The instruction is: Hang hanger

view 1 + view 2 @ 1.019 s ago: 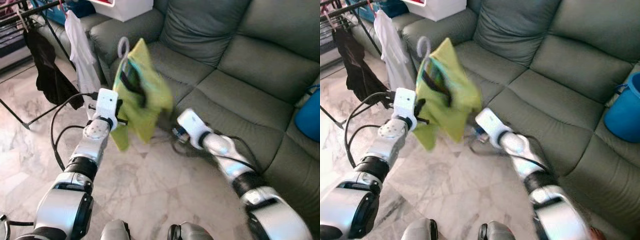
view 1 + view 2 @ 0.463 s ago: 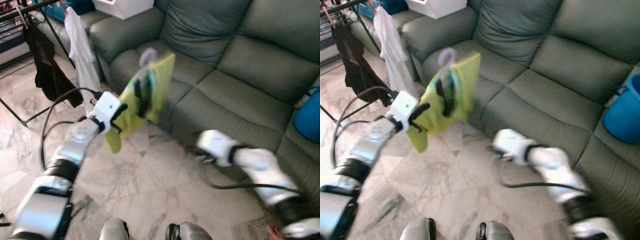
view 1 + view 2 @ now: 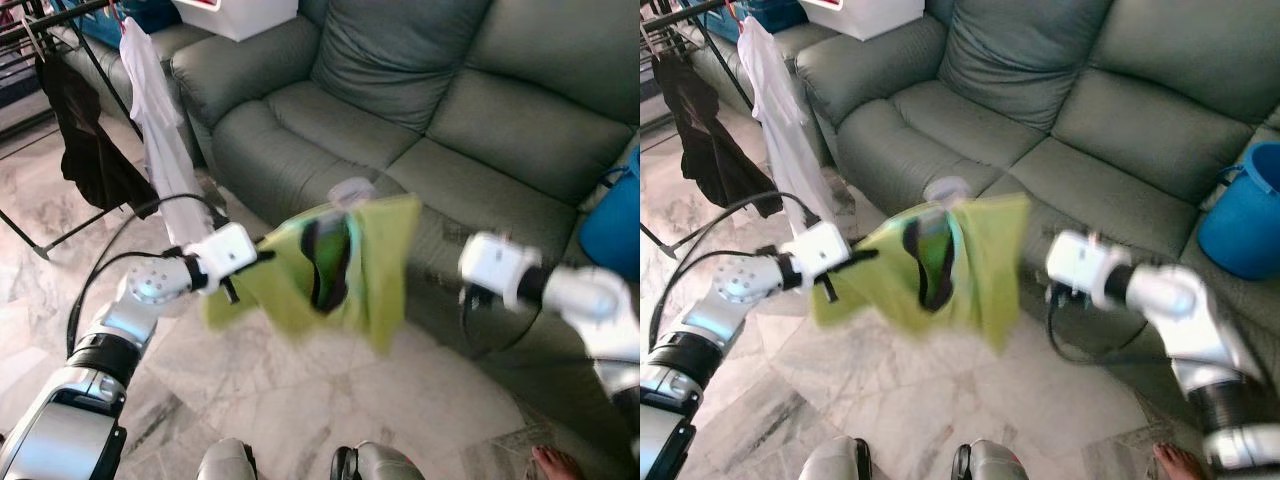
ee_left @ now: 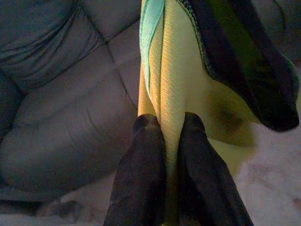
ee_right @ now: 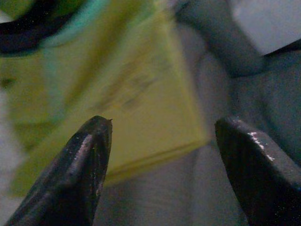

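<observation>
The left claw (image 4: 162,141) pinches the yellow shirt (image 3: 370,270) on its hanger (image 3: 350,190) in mid-air before the sofa (image 3: 470,110), the right claw (image 5: 162,165) spread beside it; best carry it level to the rack (image 3: 60,15), hook uppermost

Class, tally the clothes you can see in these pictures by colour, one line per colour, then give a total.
Yellow-green: 1, the shirt on a hanger, clamped in the left gripper
White: 1, the garment on the drying rack
Black: 1, the garment on that rack
Total: 3
</observation>
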Controlling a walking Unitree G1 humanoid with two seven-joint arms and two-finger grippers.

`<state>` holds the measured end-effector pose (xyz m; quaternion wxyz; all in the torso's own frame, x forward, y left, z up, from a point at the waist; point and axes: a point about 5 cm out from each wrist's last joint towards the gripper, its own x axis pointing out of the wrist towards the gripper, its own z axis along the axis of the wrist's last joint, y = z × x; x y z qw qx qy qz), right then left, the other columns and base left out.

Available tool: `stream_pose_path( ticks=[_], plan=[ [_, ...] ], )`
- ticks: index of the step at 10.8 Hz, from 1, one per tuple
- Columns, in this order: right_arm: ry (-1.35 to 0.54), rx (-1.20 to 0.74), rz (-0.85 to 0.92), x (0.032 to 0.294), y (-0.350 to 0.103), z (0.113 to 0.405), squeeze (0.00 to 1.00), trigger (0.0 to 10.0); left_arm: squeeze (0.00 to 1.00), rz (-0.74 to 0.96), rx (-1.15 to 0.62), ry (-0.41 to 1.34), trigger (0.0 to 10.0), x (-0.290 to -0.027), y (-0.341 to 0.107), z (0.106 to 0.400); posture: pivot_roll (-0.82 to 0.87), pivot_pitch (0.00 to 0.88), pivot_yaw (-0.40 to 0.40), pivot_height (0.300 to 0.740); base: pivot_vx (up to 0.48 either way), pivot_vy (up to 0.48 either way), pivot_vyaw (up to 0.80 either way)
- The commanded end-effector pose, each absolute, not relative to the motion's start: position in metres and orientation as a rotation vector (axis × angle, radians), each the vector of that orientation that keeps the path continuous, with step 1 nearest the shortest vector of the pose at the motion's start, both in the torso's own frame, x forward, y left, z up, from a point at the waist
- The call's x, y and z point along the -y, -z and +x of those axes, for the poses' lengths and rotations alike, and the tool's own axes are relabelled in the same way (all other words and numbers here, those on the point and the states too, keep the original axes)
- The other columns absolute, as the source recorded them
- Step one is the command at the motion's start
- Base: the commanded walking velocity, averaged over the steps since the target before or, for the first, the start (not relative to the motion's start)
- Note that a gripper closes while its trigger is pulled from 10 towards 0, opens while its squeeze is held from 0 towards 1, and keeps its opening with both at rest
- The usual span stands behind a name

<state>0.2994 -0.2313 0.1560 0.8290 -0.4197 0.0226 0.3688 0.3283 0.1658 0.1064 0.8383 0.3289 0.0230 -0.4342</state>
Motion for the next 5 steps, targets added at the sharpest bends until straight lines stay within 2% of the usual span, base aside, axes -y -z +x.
stream_pose_path(
  ticks=[1, 4, 5],
  plan=[
    [-0.752, -0.049, -0.915, 0.243, -0.164, 0.302, 1.0, 10.0, 0.0, 0.703, -0.016, 0.934, 0.0, -0.164, -0.109, 0.327, -0.15, 0.076, -0.025, 0.74, 0.0, 0.0, 0.0],
    [-0.797, -0.081, -0.914, 0.249, -0.165, 0.306, 1.0, 10.0, 0.0, 0.693, 0.074, 1.06, 0.0, -0.143, -0.112, 0.32, -0.15, 0.077, -0.029, 0.74, 0.0, 0.0, 0.0],
    [-0.83, -0.094, -0.909, 0.248, -0.164, 0.309, 0.56, 10.0, 0.0, 0.684, 0.106, 1.114, 0.0, -0.135, -0.114, 0.316, -0.14, 0.081, -0.027, 0.74, 0.0, 0.0, 0.0]
  ],
)
